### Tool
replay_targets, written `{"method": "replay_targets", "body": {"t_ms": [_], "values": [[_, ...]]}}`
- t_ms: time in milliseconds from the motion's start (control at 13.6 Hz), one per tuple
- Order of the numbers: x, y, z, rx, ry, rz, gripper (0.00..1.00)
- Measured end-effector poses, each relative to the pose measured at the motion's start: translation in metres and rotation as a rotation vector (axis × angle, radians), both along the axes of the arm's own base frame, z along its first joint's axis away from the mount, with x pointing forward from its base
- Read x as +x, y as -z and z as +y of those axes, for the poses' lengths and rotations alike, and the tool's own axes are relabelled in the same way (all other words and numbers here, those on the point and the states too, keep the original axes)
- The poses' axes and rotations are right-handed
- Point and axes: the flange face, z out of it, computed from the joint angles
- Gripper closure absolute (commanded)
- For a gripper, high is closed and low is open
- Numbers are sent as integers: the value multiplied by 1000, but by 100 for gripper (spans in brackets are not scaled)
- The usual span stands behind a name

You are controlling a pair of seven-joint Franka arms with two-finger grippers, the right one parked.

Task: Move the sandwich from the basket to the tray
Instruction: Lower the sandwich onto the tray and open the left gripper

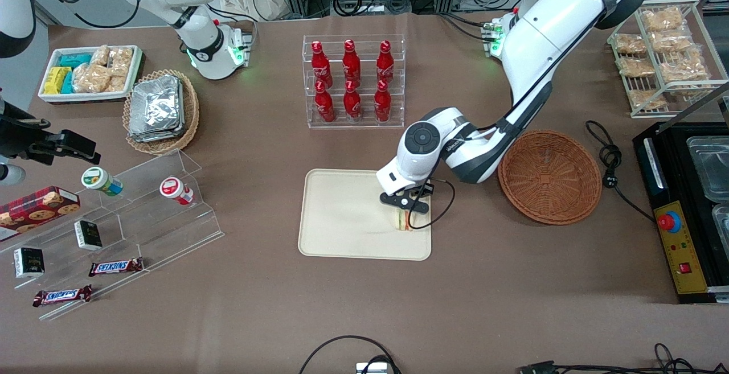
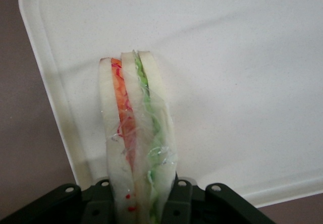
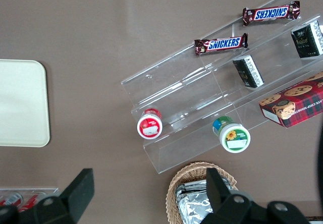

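The sandwich (image 1: 404, 221) (image 2: 135, 133), a wedge of white bread with orange and green filling in clear wrap, stands on edge on the cream tray (image 1: 342, 214) (image 2: 227, 72) close to the rim nearest the basket. My gripper (image 1: 405, 210) (image 2: 139, 204) is opening around the sandwich, one black finger (image 2: 177, 204) on each bread face. The reddish-brown wicker basket (image 1: 550, 176) lies empty beside the tray, toward the working arm's end of the table.
A clear rack of red bottles (image 1: 353, 81) stands farther from the front camera than the tray. A tan basket of foil packets (image 1: 161, 112) and clear display steps with snacks (image 1: 114, 220) lie toward the parked arm's end. A black appliance (image 1: 683, 209) sits past the basket.
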Motion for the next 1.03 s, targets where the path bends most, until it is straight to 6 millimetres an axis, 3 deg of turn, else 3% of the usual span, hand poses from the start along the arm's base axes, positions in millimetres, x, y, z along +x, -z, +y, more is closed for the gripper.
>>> {"method": "replay_targets", "body": {"t_ms": [147, 294, 515, 810, 1031], "values": [[0, 0, 0, 0, -1, 0, 8], [1, 1, 1, 2, -14, 0, 0], [9, -5, 3, -8, -52, -14, 0], [35, -33, 9, -9, -102, -48, 0], [59, -71, 40, 10, -200, -29, 0]]}}
